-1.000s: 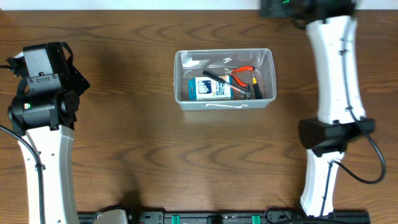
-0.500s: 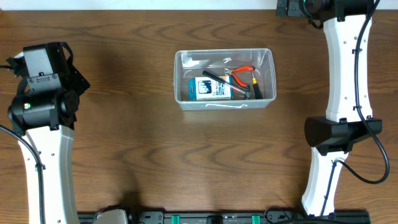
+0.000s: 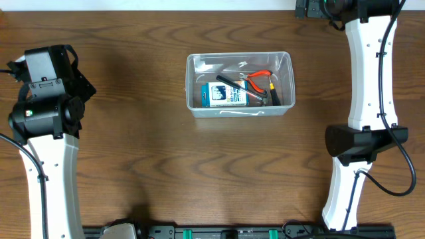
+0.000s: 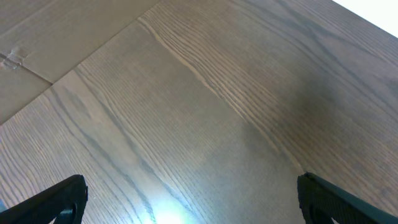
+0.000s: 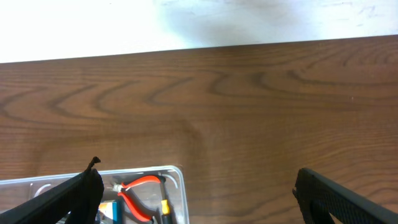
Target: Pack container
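Left claw: jaws wide, empty, over bare table, parked well left of the work.
Right claw: jaws wide, empty, up by the table's far edge, just beyond the tub's right end.
Container: clear tub, upright, mid-table between the arms, no lid in view.
Contents: blue-and-white box flat inside; red-handled pliers, black tool and yellow-handled tool beside or partly over it, overlap hard to read.
Outside the tub: no loose items visible, so packing looks near done.
Risk, tub: light and unpinned; a finger catching the rim on a reach-in likely shoves or tips it.
Risk, right arm: a low retreat across the tub's far right corner could clip the rim or hook the pliers.
Risk, pile: tools lie loose; a nudge could shift them against the wall.
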You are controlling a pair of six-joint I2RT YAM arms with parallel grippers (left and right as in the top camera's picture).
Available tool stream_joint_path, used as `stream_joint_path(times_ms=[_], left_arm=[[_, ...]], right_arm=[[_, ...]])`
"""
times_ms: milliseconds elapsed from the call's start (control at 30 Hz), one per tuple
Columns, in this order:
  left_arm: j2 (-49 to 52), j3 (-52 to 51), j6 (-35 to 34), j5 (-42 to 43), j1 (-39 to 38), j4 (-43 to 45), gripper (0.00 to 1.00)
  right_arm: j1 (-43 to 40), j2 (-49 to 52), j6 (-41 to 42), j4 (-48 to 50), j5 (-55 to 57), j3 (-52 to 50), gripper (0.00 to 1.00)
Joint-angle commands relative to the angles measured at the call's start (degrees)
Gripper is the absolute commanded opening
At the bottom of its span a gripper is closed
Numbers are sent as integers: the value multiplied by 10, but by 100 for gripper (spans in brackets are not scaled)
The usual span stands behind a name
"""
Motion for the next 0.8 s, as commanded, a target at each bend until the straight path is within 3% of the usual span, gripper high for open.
stream_joint_path(times_ms=[0, 333, 767], left_arm=[[1, 4, -5, -11, 2, 0, 98], [1, 4, -5, -11, 2, 0, 98], [15, 4, -5, -11, 2, -2, 98]], right_arm=[[1, 4, 8, -2, 0, 0, 99], [10, -73, 8, -3, 0, 0, 99], [14, -298, 8, -3, 0, 0, 99]])
